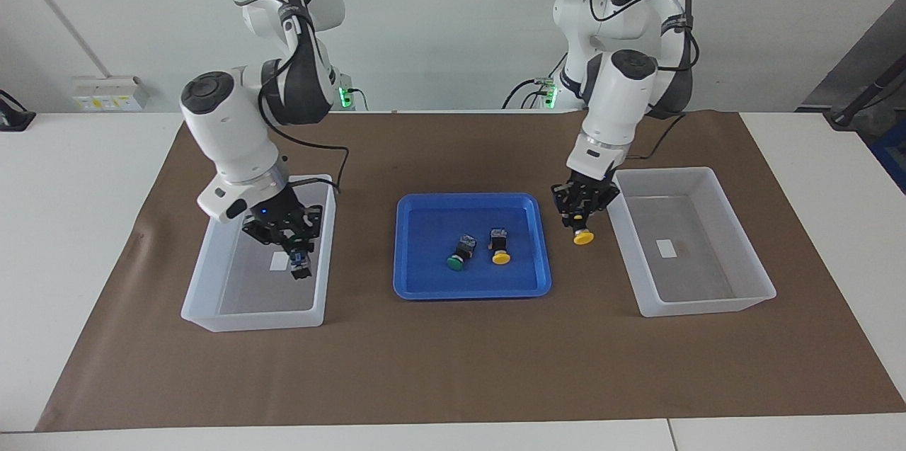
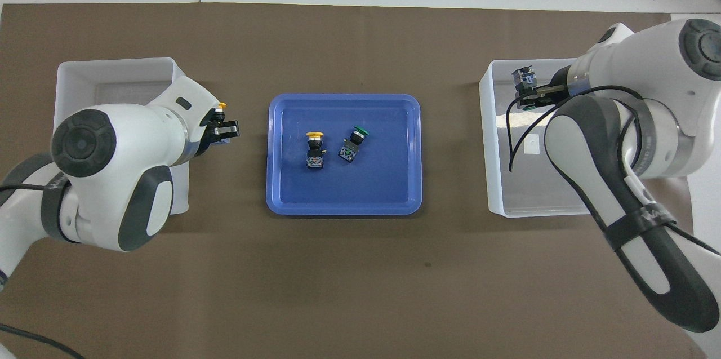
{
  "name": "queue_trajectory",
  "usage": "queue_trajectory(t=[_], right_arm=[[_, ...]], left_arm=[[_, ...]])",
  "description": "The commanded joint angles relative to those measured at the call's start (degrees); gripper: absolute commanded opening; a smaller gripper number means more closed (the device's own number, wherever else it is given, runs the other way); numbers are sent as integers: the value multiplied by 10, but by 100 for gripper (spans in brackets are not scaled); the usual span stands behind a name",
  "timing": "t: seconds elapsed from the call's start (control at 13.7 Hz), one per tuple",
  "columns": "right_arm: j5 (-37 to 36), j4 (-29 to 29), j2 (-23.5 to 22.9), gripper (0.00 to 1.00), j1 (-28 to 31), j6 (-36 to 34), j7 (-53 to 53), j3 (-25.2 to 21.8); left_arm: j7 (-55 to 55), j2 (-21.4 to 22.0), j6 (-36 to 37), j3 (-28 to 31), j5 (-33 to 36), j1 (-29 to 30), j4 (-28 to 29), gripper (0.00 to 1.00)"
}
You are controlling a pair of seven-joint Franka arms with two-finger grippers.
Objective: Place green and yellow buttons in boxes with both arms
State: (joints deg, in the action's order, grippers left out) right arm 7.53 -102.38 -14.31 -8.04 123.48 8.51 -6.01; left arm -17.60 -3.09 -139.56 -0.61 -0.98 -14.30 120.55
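Note:
My left gripper [image 1: 582, 219] is shut on a yellow button [image 1: 583, 237], cap sideways, over the mat between the blue tray [image 1: 425, 281] and the box [image 1: 708, 306] at the left arm's end. It also shows in the overhead view [image 2: 224, 125]. My right gripper [image 1: 294, 246] is shut on a button [image 1: 301, 265] with a little green showing, over the inside of the other box [image 1: 205, 313]. A green button [image 1: 459, 258] and a yellow button [image 1: 500, 248] lie on their sides in the tray.
A brown mat [image 1: 453, 366] covers the table's middle. The blue tray [image 2: 394, 195] lies between the two boxes [image 2: 112, 63] [image 2: 491, 139]. Each box has a white sticker on its floor. Black cables hang from both arms.

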Motion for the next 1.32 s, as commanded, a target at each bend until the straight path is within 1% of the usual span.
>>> queue_trajectory(t=[0.0,0.22,0.37,0.44,0.51,0.59,0.66,0.73,0.8,0.88,0.95,1.1,1.24], right_arm=[[0,-52,17,0,27,17,53,7],[0,-90,2,0,43,82,72,8],[0,-114,-4,0,39,114,64,8],[0,-127,-11,1,43,132,66,7],[0,-135,-13,6,50,154,71,8],[0,-139,-16,15,55,160,70,8],[0,-139,-22,27,54,161,70,8],[0,-139,-27,44,56,168,70,8],[0,-139,-28,66,56,175,70,8],[0,-137,-28,92,56,174,70,8],[0,-133,-28,100,55,174,70,8],[0,-102,-14,100,48,155,68,8],[1,-66,-1,100,39,112,52,15]], left_arm=[[76,-9,-12,-6,5,61,-12,0],[153,-15,-34,-8,3,118,-9,0],[179,-19,-54,-8,2,137,-5,0],[179,-26,-61,-8,2,142,-5,0],[180,-33,-69,-8,1,145,-6,0],[180,-43,-82,-8,1,146,-6,0],[180,-58,-96,-8,1,148,-7,0],[181,-71,-111,-8,1,149,-8,0],[191,-81,-120,-8,1,150,-8,0],[201,-88,-122,-8,1,152,-11,0],[203,-98,-123,-9,0,160,-15,0],[213,-128,-134,-9,0,162,-33,0],[214,-150,-145,-9,1,162,-45,0]])
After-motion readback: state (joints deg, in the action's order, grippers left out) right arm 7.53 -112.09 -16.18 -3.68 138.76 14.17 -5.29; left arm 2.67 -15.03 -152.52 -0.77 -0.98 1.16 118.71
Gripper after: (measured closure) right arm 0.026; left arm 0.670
